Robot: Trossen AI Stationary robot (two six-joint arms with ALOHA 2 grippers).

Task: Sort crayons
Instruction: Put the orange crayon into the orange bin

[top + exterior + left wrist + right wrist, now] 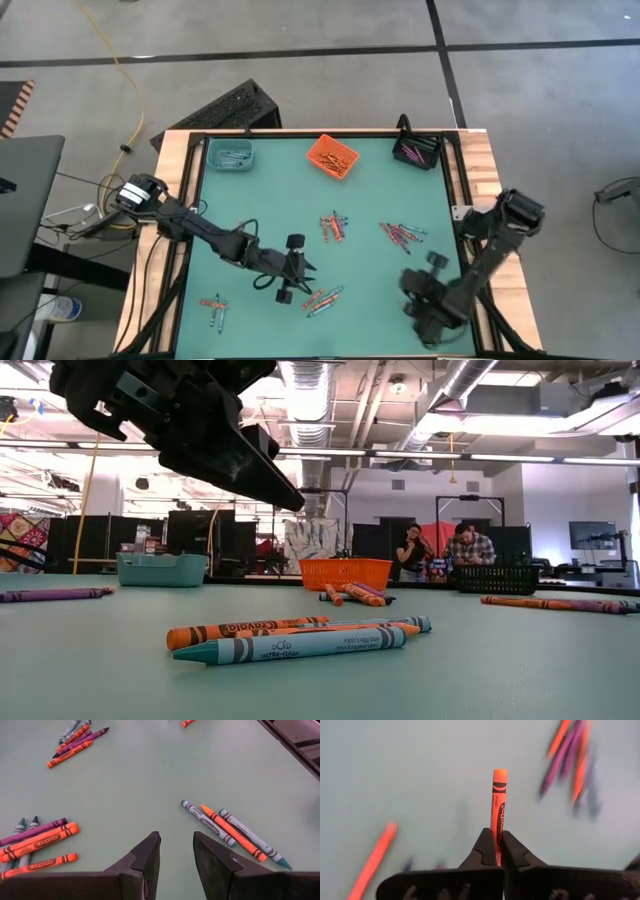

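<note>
On the green table (270,180), the crayons lie in loose clusters: one near the middle (334,226), one toward the right side (402,234), a small group near the front left corner (214,306), and a few just in front of the left gripper (300,272). That gripper hangs low over the mat with its two dark fingers (145,860) parted and nothing between them; three crayons (232,831), blue-grey and orange, lie side by side just beyond the fingertips. The right gripper (498,851) sits near the front right of the table, its fingers pressed together on an orange crayon (497,802) that sticks straight out past the tips. Along the far edge stand a teal bin (230,153), an orange bin (332,155) and a black bin (417,150), each with crayons inside. In the low view two people (440,550) stand in the room behind the table.
</note>
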